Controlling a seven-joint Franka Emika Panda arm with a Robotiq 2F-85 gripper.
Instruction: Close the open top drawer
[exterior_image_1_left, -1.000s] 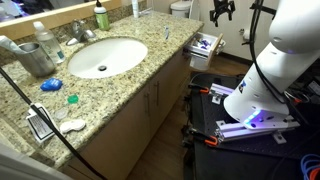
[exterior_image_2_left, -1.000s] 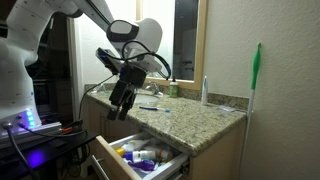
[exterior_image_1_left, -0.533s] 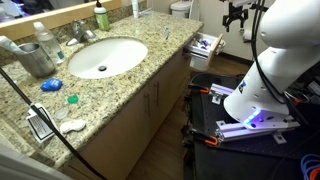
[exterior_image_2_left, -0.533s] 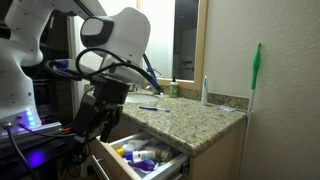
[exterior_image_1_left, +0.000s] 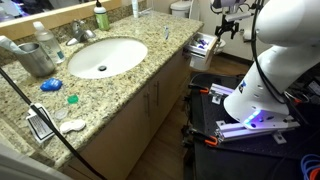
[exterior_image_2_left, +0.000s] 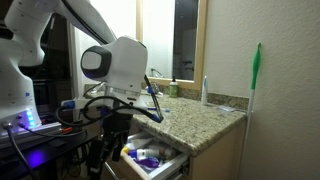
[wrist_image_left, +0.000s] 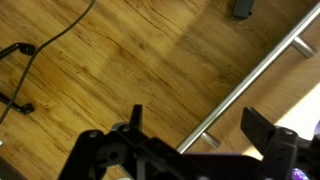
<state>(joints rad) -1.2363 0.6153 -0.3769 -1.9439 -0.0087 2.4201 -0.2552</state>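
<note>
We find the top drawer (exterior_image_1_left: 205, 44) pulled out of the vanity at the far end of the granite countertop (exterior_image_1_left: 120, 85), well away from the sink (exterior_image_1_left: 102, 56). In an exterior view the drawer (exterior_image_2_left: 152, 157) sits open below the counter edge, with white and blue small items visible inside it.

The gripper (exterior_image_1_left: 226, 24) hangs beyond the drawer's outer end, near it, with the white robot arm (exterior_image_1_left: 285, 50) curving down behind. In an exterior view the arm (exterior_image_2_left: 115, 65) covers part of the drawer, and its lower end is too dark to read.

In the wrist view the gripper (wrist_image_left: 195, 118) has its 2 fingers (wrist_image_left: 262, 125) spread wide apart and grips nothing. A metal bar handle (wrist_image_left: 250, 88) runs diagonally across the gap between them, above a wooden floor (wrist_image_left: 110, 60) crossed by a black cable (wrist_image_left: 40, 45). We cannot tell whether either finger touches the handle.
</note>
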